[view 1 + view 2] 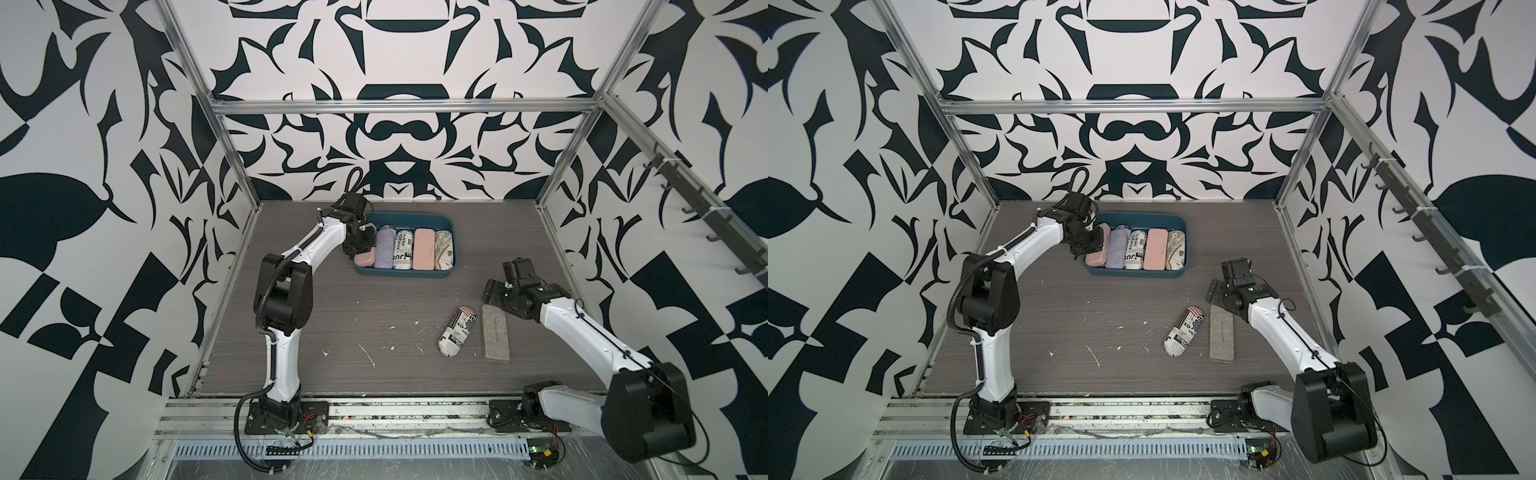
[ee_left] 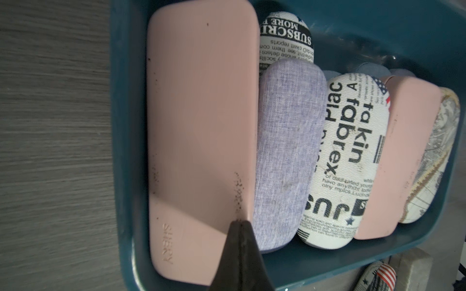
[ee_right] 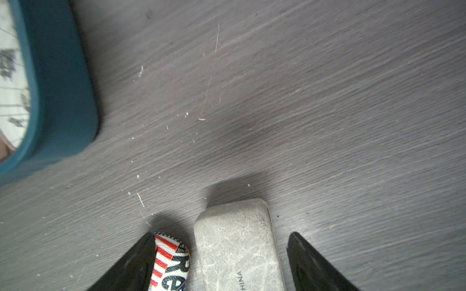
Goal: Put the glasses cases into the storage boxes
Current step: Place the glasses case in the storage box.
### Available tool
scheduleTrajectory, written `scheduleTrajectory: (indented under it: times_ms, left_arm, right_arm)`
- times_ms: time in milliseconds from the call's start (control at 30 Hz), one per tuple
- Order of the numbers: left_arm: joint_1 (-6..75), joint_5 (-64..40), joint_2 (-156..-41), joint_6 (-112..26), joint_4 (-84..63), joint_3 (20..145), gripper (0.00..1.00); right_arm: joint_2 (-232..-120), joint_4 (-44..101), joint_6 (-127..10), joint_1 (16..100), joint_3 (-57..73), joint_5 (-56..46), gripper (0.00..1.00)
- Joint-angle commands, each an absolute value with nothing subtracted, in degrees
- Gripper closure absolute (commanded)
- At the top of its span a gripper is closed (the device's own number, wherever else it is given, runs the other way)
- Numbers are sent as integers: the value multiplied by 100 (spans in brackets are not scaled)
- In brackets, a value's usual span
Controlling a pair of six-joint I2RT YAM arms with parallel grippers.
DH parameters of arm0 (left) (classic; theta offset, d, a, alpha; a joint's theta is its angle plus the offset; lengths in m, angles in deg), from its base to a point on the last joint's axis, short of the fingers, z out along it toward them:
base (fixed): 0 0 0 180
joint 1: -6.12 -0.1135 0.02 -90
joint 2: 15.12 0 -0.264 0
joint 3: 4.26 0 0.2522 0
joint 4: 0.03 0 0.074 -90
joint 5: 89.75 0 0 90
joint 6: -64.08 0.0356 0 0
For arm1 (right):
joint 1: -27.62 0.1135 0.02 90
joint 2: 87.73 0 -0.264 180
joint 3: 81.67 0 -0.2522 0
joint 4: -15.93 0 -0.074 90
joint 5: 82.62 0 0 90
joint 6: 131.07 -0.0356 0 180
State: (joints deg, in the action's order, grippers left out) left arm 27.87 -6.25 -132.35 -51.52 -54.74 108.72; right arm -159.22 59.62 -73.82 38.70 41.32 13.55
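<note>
The teal storage box [image 1: 409, 215] [image 1: 1142, 216] holds several glasses cases side by side: pink [image 1: 365, 258], lavender [image 1: 384, 248], newspaper-print [image 1: 402, 249], pink [image 1: 424, 248] and map-print [image 1: 443, 249]. My left gripper [image 2: 239, 223] is shut, its tip resting on the long edge of the end pink case [image 2: 201, 126] beside the lavender one [image 2: 285, 151]. On the table lie a flag newspaper-print case [image 1: 456, 331] and a grey felt case [image 1: 495, 332]. My right gripper [image 3: 222, 235] is open over the far end of the grey case [image 3: 237, 252], with the flag case [image 3: 171, 259] clear of the fingers.
White scratches and flecks mark the wooden tabletop [image 1: 374, 332]. A corner of the teal box [image 3: 63, 100] shows in the right wrist view. A further newspaper-print case [image 2: 287, 37] lies deeper in the box behind the lavender one. Patterned walls and metal frame rails enclose the table.
</note>
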Motion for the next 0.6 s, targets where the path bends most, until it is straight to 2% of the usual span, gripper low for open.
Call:
scheduleTrajectory:
  times_ms: [0, 100, 267, 567]
  left_arm:
    - [2800, -749, -13006, -5098, -5452, 10751, 100]
    - [2795, -761, -12788, -5106, -5329, 10743, 100]
    - [2790, -844, -12606, -5171, -5148, 10789, 83]
    - [2791, -1058, -12380, -5159, -5032, 10777, 77]
  right_arm:
    - [-16209, 6598, -7306, 4015, 3882, 1756, 14]
    - [-16283, 6807, -7340, 4164, 3845, 2087, 13]
    - [-16280, 7295, -7409, 4342, 3761, 2282, 12]
    - [-16332, 7588, -7463, 4582, 3915, 2091, 9]
